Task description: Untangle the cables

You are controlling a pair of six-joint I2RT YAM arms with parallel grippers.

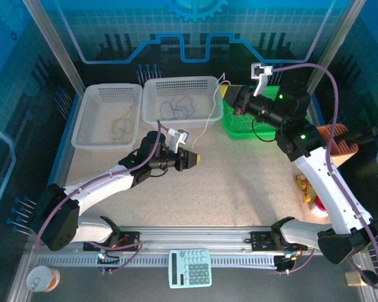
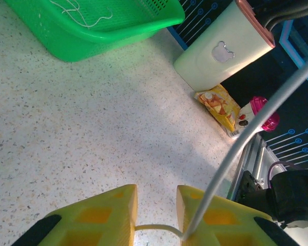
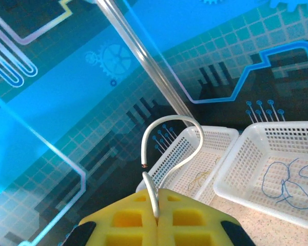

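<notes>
Top external view: the right gripper (image 1: 222, 93) hangs over a green plastic basket (image 1: 237, 129) at the back of the speckled tabletop (image 1: 239, 182), its yellow fingers pressed together on a pale white cable (image 1: 209, 123). The cable slants down and toward the near side to the left gripper (image 1: 195, 158), which hovers just in front of two white mesh baskets. The left-hand white basket (image 1: 91, 119) holds a loose yellow-tan cable (image 1: 120, 123); the right-hand white basket (image 1: 152, 100) beside it holds a thin blue cable (image 1: 176, 107) in open loops. From the right wrist camera, the white cable's free end curls up and over in an arch above the clamped fingertips. From the left wrist camera, the left gripper's yellow jaws stand partly apart above the tabletop; the white cable crosses the gap near their base and rises past the right-hand finger, not squeezed between them. Fine white strands (image 2: 87, 20) lie inside the green basket.
</notes>
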